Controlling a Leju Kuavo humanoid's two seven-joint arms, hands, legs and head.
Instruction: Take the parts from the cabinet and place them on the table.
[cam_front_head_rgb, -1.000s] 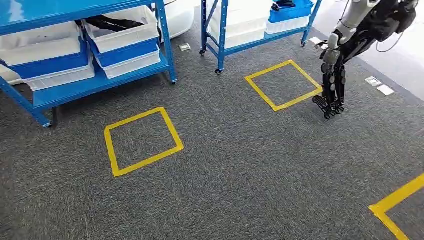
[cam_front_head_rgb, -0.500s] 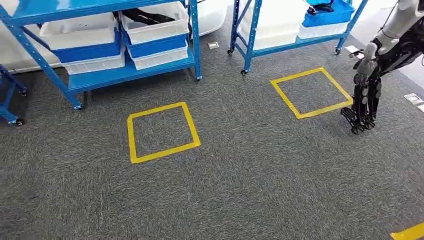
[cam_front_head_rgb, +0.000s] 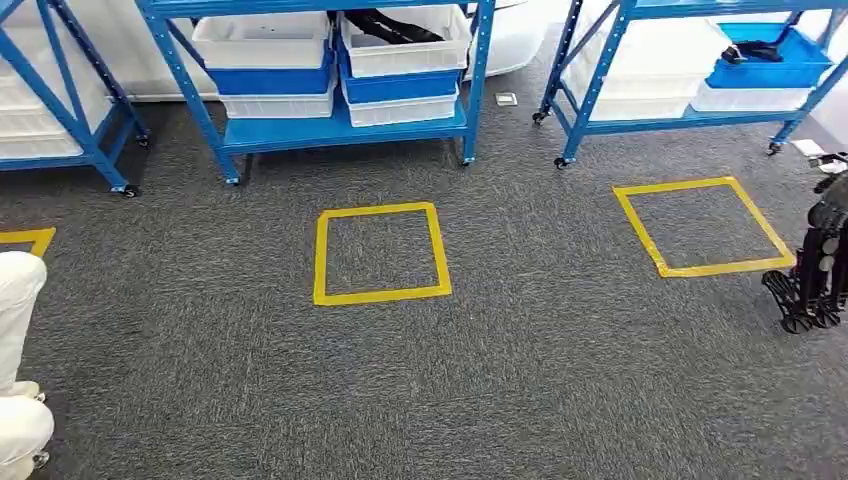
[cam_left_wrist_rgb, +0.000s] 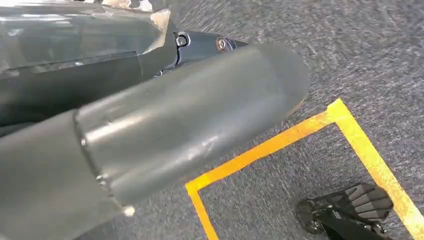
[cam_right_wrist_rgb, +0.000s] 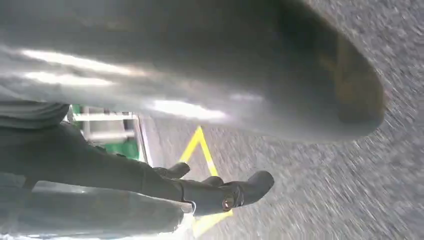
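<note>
I am looking down at grey carpet (cam_front_head_rgb: 520, 380) with blue shelving racks along the far side. The middle rack (cam_front_head_rgb: 345, 130) carries stacked white and blue bins (cam_front_head_rgb: 265, 60) on its lower shelf, and the white bin beside them (cam_front_head_rgb: 405, 45) holds dark parts (cam_front_head_rgb: 390, 25) lying across its top. The rack to the right (cam_front_head_rgb: 690, 120) has a blue bin (cam_front_head_rgb: 770, 65) with another dark part (cam_front_head_rgb: 752, 52) in it, sitting on white bins. On the carpet in front of the middle rack is a yellow tape square (cam_front_head_rgb: 380, 252), and a second yellow tape square (cam_front_head_rgb: 703, 226) lies in front of the right rack. The dark lower part of another machine stands at the right edge of the head view, just beside that second square. In the right wrist view the fingers (cam_right_wrist_rgb: 220, 192) reach out over the carpet with nothing between them. My left hand (cam_left_wrist_rgb: 150, 125) shows in its wrist view as a thick grey thumb over a corner of yellow tape (cam_left_wrist_rgb: 280, 150); I cannot tell whether it is spread or closed. A white piece (cam_front_head_rgb: 20, 400) shows at the left edge of the head view; I cannot tell what it is.
</note>
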